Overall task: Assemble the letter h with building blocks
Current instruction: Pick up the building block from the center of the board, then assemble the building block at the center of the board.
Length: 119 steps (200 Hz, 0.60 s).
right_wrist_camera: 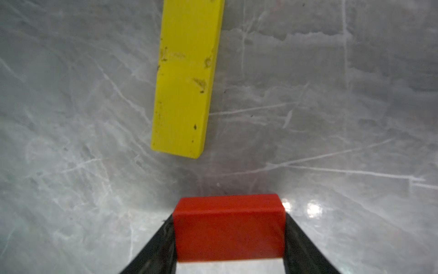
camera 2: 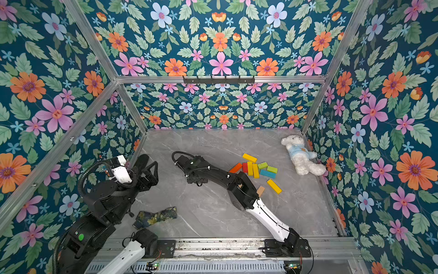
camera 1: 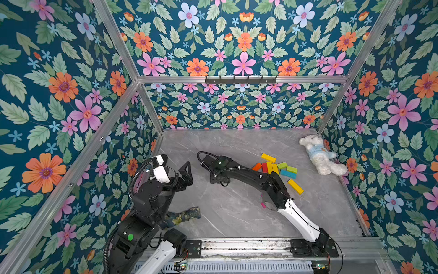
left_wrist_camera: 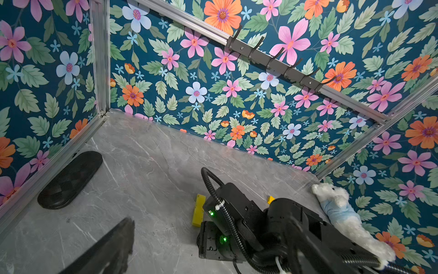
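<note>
Two arms stand over the grey marble table (camera 1: 237,213). Near the middle of it, the right gripper (right_wrist_camera: 228,231) has its black fingers (right_wrist_camera: 161,249) pressed against both sides of a red block (right_wrist_camera: 228,220). Whether that block touches the surface I cannot tell. A yellow block (right_wrist_camera: 182,80) lies flat just ahead, apart from the red one. The left gripper (camera 1: 186,173) hangs by the left edge, spread wide and holding nothing. The other building blocks (camera 1: 276,167) lie in a loose heap toward the right edge. A white plush bear (camera 1: 320,154) lies in the far right corner.
</note>
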Available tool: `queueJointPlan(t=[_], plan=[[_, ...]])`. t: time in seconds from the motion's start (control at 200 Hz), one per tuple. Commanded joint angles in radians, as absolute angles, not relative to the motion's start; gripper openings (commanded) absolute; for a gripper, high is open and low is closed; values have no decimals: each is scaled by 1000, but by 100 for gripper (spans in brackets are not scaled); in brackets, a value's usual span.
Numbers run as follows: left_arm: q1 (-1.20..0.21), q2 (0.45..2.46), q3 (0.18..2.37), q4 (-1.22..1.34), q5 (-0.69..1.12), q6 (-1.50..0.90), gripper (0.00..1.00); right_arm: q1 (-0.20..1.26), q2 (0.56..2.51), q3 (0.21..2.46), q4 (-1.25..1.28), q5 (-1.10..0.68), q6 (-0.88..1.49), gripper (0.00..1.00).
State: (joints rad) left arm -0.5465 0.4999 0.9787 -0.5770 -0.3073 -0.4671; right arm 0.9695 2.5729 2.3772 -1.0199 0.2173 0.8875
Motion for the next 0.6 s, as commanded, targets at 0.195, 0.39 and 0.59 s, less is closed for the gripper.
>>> queueJointPlan(t=[0.195,0.39,0.59], plan=[[-546,490,986,-587,-306,-457,99,981,2624,2463,-1103,265,985,65],[-546,484,989,-591,-313,-456,99,982,2644,2490,-1108,286,1002,65],[-546,485,992,-595,-318,-451,99,982,2685,2553,-1111,280,996,66]])
